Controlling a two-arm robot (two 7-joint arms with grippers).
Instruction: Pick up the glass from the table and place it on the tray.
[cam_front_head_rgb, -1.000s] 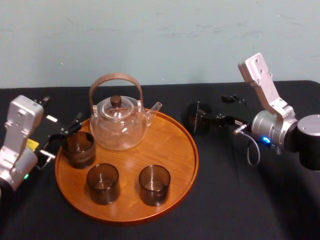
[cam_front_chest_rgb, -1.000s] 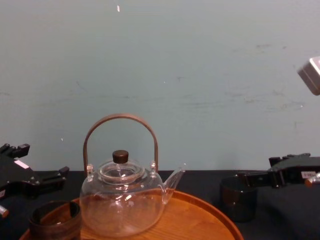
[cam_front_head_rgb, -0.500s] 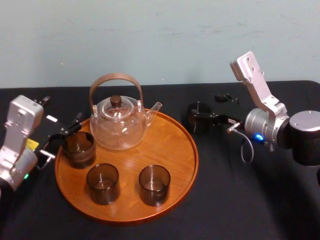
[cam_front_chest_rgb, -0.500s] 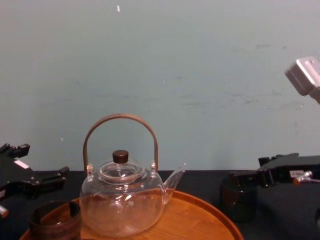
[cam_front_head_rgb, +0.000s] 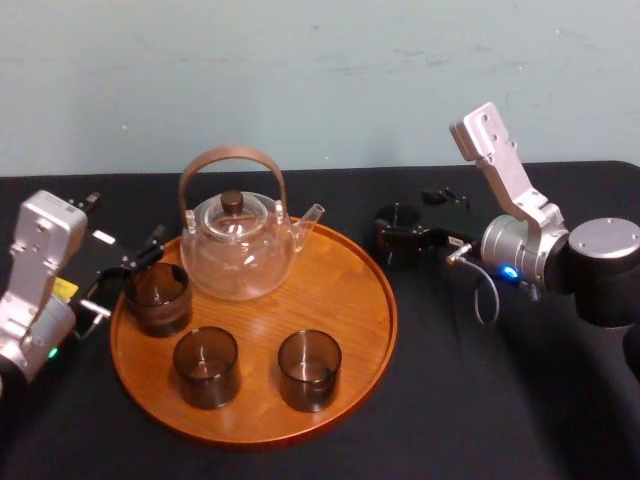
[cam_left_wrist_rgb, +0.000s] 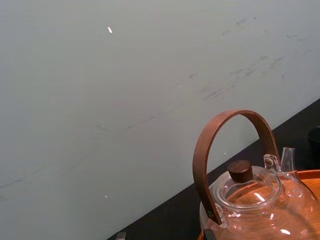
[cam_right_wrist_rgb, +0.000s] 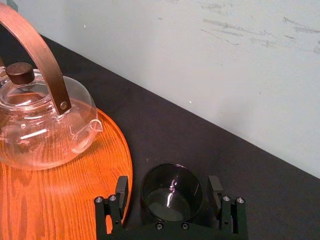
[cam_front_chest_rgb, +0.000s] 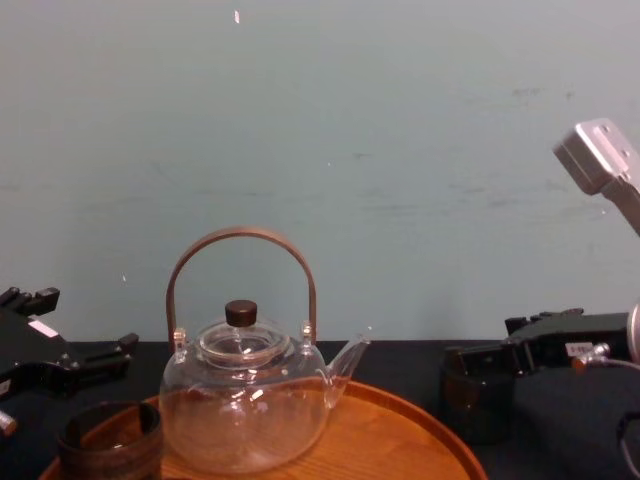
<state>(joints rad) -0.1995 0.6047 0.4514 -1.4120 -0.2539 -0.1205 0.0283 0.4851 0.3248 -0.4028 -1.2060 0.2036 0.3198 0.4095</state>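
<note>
Your black table (cam_front_head_rgb: 480, 400) is carrying the round wooden tray (cam_front_head_rgb: 350, 290), and the glass (cam_right_wrist_rgb: 172, 197) is sitting on the cloth just off the tray's right rim. Your right gripper (cam_right_wrist_rgb: 168, 182) is straddling it, spread open. Your left gripper (cam_front_head_rgb: 120, 275) is hanging by the tray's left edge, open.

one wooden tray (cam_front_head_rgb: 352, 292), one glass teapot (cam_front_head_rgb: 238, 250), four smooth dark glasses (cam_front_head_rgb: 398, 232) (cam_front_head_rgb: 206, 366) (cam_front_head_rgb: 309, 370)

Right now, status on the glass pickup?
Right gripper open, jaws straddling glass, gaps both sides. Glass upright on table, right of tray. Left gripper open at tray's left edge. Teapot spout nearest path.
</note>
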